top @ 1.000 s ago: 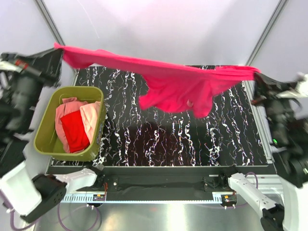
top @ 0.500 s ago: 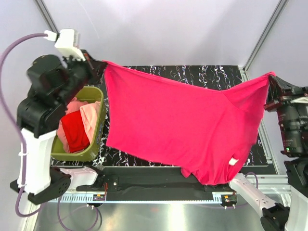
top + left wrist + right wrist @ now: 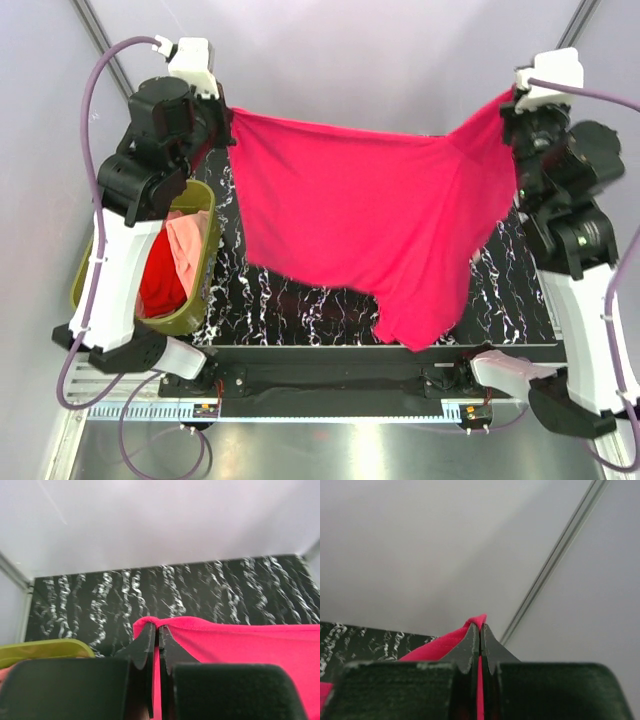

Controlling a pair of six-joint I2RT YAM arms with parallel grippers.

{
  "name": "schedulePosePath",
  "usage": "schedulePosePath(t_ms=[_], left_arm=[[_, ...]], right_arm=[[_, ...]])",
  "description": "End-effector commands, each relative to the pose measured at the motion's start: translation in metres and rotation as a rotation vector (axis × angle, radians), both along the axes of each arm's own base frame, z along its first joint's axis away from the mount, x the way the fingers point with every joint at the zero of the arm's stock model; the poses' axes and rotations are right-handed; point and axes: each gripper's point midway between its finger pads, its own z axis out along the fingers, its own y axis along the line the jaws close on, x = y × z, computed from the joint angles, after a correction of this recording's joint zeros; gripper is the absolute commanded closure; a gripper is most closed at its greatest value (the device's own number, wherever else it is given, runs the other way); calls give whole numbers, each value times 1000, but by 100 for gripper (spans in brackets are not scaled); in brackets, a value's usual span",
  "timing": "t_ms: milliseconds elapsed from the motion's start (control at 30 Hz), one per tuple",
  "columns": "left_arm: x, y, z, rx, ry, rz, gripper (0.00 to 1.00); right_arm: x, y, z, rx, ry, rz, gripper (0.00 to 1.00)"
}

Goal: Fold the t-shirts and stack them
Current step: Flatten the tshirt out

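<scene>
The bright magenta-pink t-shirt (image 3: 370, 220) hangs spread in the air above the black marbled table (image 3: 300, 300), held by two corners. My left gripper (image 3: 226, 118) is shut on its left corner (image 3: 150, 624), high at the back left. My right gripper (image 3: 508, 102) is shut on its right corner (image 3: 479, 621), high at the back right. The shirt's lower part droops to the front right (image 3: 420, 320). A red t-shirt (image 3: 158, 282) and a pale salmon-pink t-shirt (image 3: 188, 240) lie in the olive-green tub (image 3: 200, 290) on the left.
The tub also shows as a green rim in the left wrist view (image 3: 45, 650). Grey walls and metal frame posts (image 3: 555, 555) close in the back. The arm bases (image 3: 330, 385) sit along the near table edge.
My left arm has lowered and swung inward, and my right arm has swung toward the back, carrying the magenta-pink shirt with them. It now hangs further back, so the table's front shows below it.
</scene>
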Motion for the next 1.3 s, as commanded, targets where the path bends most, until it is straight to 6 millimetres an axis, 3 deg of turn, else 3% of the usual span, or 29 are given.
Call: schedulePosePath(t_ms=[0, 33, 67, 100, 167, 267, 300, 333, 367, 400, 433, 467, 500, 533, 567, 633, 733, 933, 1133, 1267], left_arm=[[9, 20, 61, -54, -164, 127, 100], [5, 25, 68, -71, -172, 144, 100], [-1, 30, 79, -94, -207, 155, 100], [-2, 34, 82, -92, -232, 171, 100], [-7, 44, 98, -120, -310, 207, 100], [-13, 37, 96, -153, -314, 162, 100], [-11, 35, 95, -154, -322, 155, 100], [-12, 31, 89, -146, -298, 133, 100], [-25, 33, 107, -180, -324, 121, 100], [-37, 28, 112, -206, -325, 95, 100], [-44, 34, 131, -247, -401, 114, 100], [-44, 35, 119, -227, -408, 120, 100], [-43, 40, 125, -209, -438, 149, 100], [-42, 44, 109, -151, -360, 165, 100], [-46, 44, 132, -191, -384, 162, 100], [-40, 39, 132, -178, -393, 150, 100], [-28, 30, 110, -126, -338, 136, 100], [-18, 13, 92, -112, -311, 78, 100], [20, 2, 69, -59, -258, 112, 100], [45, 10, 64, -26, -254, 172, 100]], right_arm=[[-26, -13, 75, 60, -146, -21, 100], [-31, -7, 83, 93, -148, 26, 100], [-48, -16, 96, 93, -212, 9, 100], [-36, -8, 101, 46, -302, 20, 100], [-35, -3, 106, 22, -314, 39, 100], [-44, 1, 110, 11, -301, 80, 100], [-31, 5, 91, -25, -240, 76, 100], [-36, 8, 90, -5, -215, 107, 100], [-52, 5, 94, 40, -220, 124, 100], [-52, 4, 90, 50, -229, 121, 100], [-54, 4, 88, 44, -257, 122, 100], [-57, 1, 88, 33, -293, 109, 100], [-59, -1, 86, 41, -249, 103, 100], [-63, 2, 86, 72, -209, 132, 100], [-57, 4, 83, 92, -198, 136, 100], [-47, -4, 78, 26, -230, 65, 100], [-55, -4, 81, 66, -187, 86, 100], [-38, -2, 73, -1, -175, 58, 100], [1, 5, 61, -66, -138, 19, 100], [29, 8, 61, -110, -148, -8, 100]])
